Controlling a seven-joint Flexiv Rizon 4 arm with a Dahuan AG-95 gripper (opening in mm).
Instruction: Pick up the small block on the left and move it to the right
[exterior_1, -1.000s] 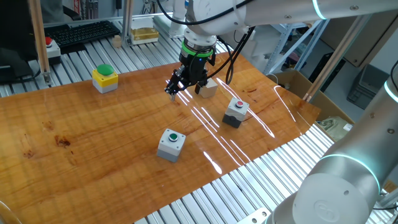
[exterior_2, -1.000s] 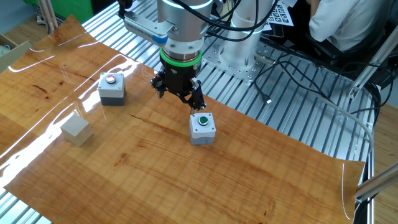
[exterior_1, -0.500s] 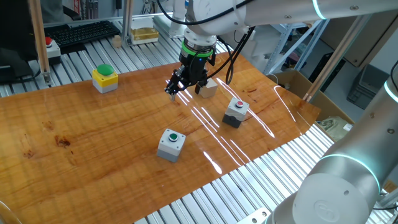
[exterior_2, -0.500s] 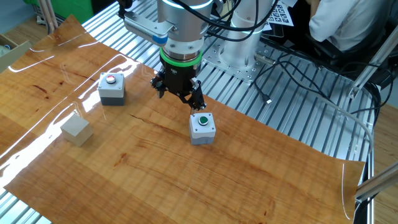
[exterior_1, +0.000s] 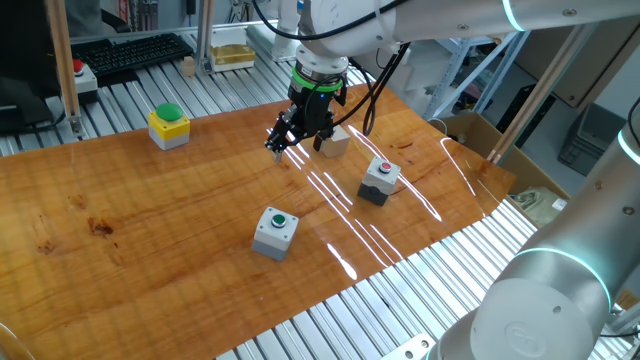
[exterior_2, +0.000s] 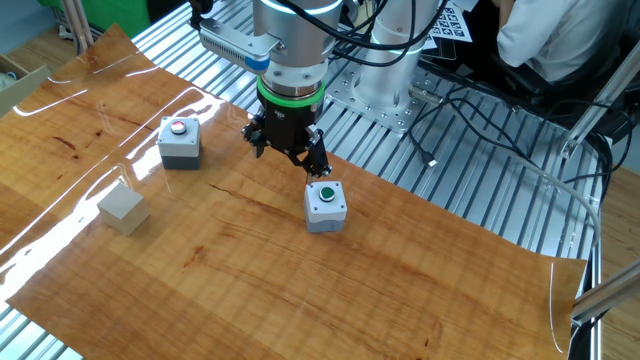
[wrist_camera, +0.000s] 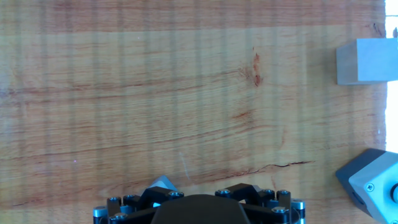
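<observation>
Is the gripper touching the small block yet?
Apart. In the other fixed view, the gripper hangs by the green-button box, with bare wood between it and the small block.

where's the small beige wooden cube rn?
The small beige wooden cube sits on the wooden board's left in the other fixed view, nearest the grey red-button box, apart from the gripper.

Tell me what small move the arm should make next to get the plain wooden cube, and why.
Probably slide the hand sideways until it is over the small block. The hand hangs above bare wood, holding nothing, and the block sits apart from it on the tabletop; in the hand view it lies at the right edge, not under the fingers.
</observation>
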